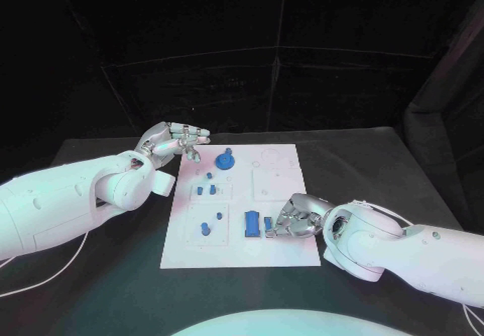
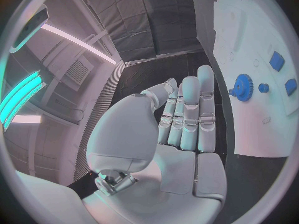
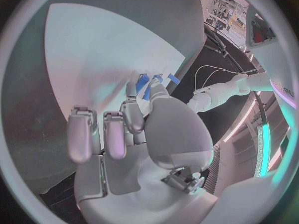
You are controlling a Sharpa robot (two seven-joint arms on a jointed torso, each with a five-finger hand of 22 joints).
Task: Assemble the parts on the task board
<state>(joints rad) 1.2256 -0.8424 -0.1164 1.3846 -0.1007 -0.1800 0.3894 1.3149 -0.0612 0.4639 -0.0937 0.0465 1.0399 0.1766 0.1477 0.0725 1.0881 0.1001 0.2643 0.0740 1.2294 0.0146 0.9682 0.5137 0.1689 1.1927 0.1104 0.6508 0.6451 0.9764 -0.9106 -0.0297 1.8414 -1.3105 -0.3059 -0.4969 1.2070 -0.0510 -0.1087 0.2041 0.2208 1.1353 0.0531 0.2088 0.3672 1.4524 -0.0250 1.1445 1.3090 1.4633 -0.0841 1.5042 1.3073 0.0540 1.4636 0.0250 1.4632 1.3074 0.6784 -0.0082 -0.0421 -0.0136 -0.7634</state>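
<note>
My right hand (image 1: 292,218) sits at the white board's (image 1: 287,255) five o'clock corner, fingers pinching a small blue piece (image 1: 269,224) beside the long blue block (image 1: 250,222). That block's long axis runs twelve to six. My left hand (image 1: 178,143) hovers open at eleven o'clock, holding nothing. The blue gear (image 1: 225,161) already stands near twelve; I judge several loose pieces (image 1: 205,190) remain, so we're partway.
</note>
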